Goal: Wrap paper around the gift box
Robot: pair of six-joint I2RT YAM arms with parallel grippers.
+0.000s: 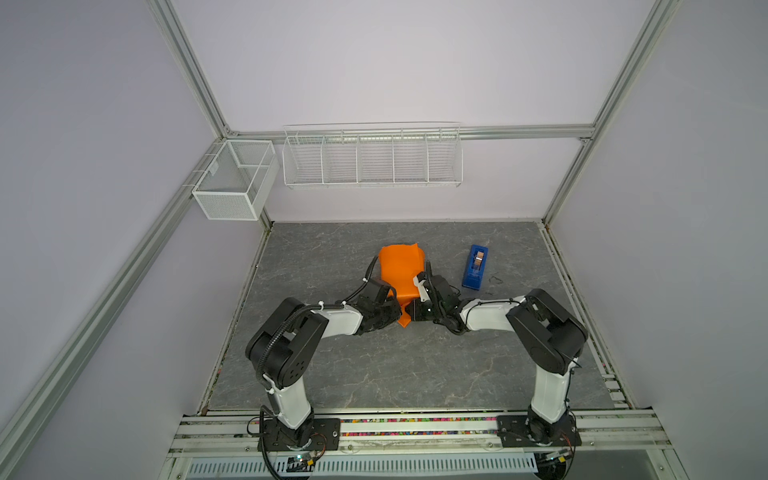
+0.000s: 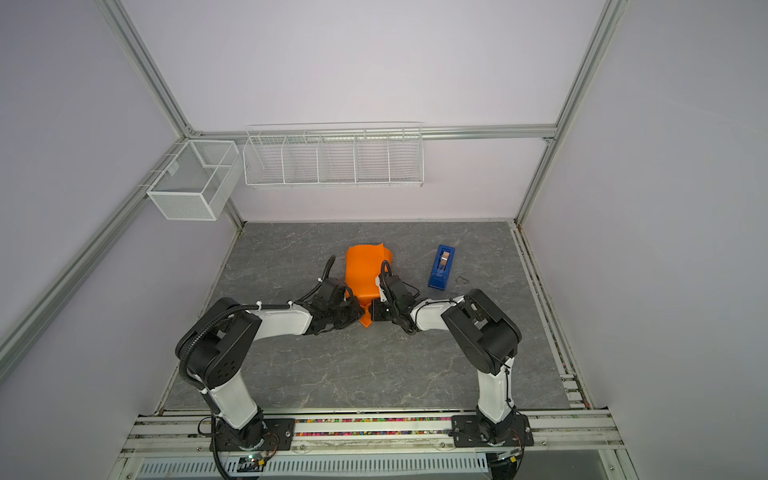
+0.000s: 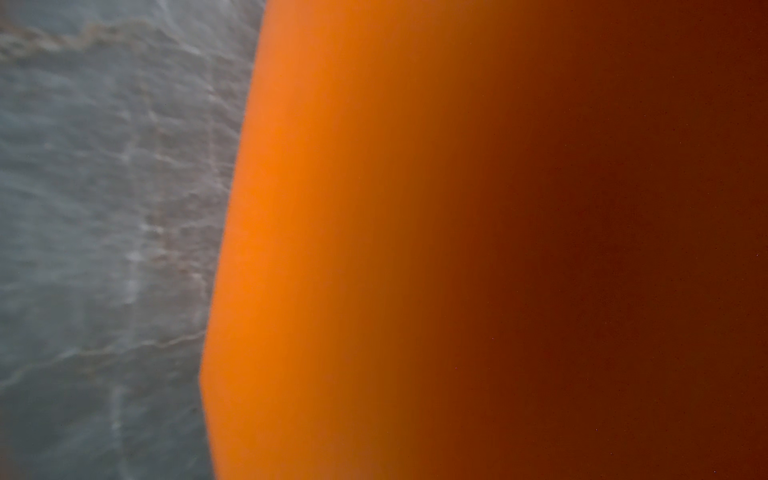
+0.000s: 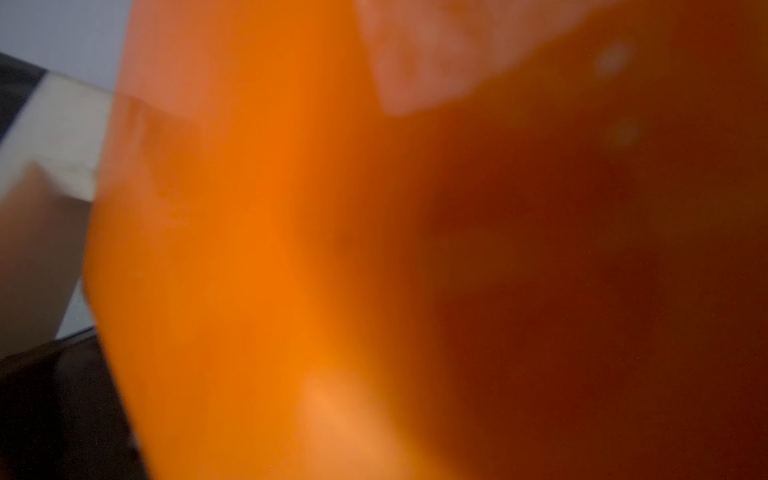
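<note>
Paper (image 1: 401, 270), orange, stands up in a loose hump at the middle of the table (image 1: 374, 365) in both top views, narrowing to a tail at its near end. I see the left gripper (image 1: 395, 309) and the right gripper (image 1: 412, 311) meet at that tail from either side, both clenched on the paper. Their fingertips are dark against dark wrists and hard to separate. The gift box does not show from above; the paper covers that spot, and I cannot tell what lies under it. A blue tape dispenser (image 1: 475, 268) sits on the table to the right of the paper, apart from it. Up on the walls hang a wire rack (image 1: 372, 160) and a mesh basket (image 1: 235, 178).

From the left wrist, the paper (image 3: 415, 249) is so close that it fills most of the picture, an orange blur shading to dark brown. A strip of grey table (image 3: 104, 208) shows beside it. The fingers are hidden behind it.

From the right wrist, the paper (image 4: 291, 249) likewise swamps the picture. At one edge I get pale and black blurred shapes that I cannot identify. Only the top views give me the arms, the dispenser and the paper's shape.
</note>
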